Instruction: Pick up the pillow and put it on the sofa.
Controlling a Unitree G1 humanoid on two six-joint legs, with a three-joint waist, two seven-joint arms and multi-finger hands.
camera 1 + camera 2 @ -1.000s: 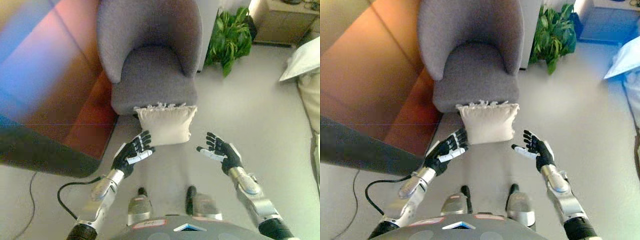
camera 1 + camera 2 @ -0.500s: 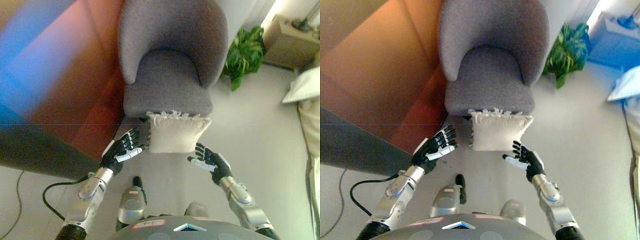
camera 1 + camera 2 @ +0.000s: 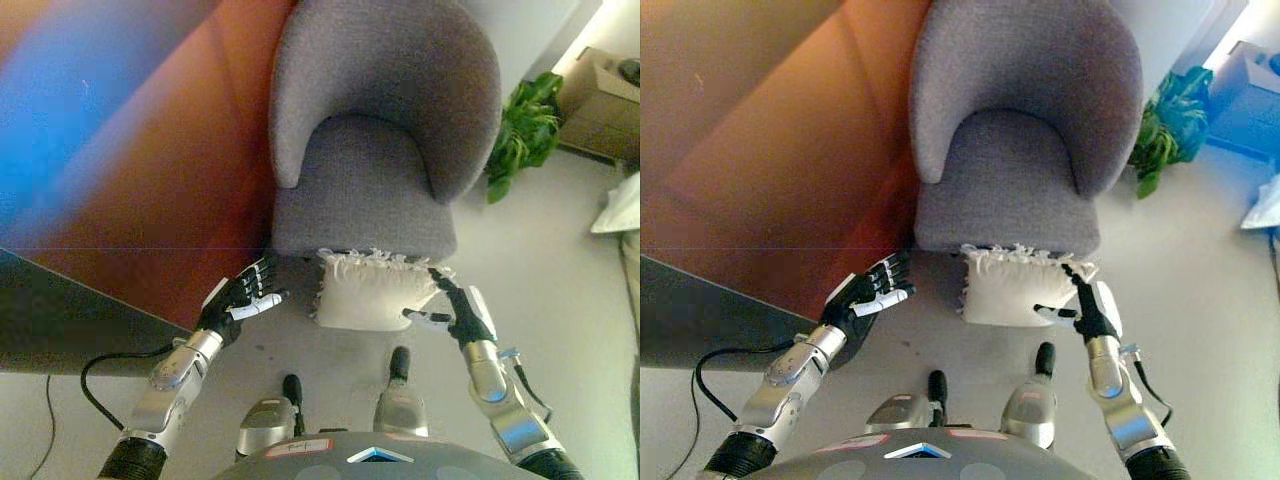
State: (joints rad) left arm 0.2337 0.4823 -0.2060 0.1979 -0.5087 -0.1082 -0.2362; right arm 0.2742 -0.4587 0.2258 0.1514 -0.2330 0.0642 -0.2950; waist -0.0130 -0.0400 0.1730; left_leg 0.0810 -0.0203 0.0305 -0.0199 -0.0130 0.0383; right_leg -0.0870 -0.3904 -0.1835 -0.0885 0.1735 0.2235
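A cream pillow (image 3: 368, 292) with a fringed top edge leans on the floor against the front of a grey armchair-style sofa (image 3: 380, 150). My right hand (image 3: 457, 310) is open, fingers straight, against the pillow's right side. My left hand (image 3: 241, 298) is open, a short way left of the pillow and not touching it. The sofa's seat (image 3: 1008, 178) holds nothing.
A brown wooden wall or cabinet (image 3: 150, 150) runs along the left beside the sofa. A green potted plant (image 3: 525, 130) stands to the sofa's right, with a wooden cabinet (image 3: 605, 100) behind it. White bedding (image 3: 625, 205) shows at the right edge.
The camera has moved closer to the sofa. My right hand has come in to the pillow's right side. My left hand stays to the pillow's left.
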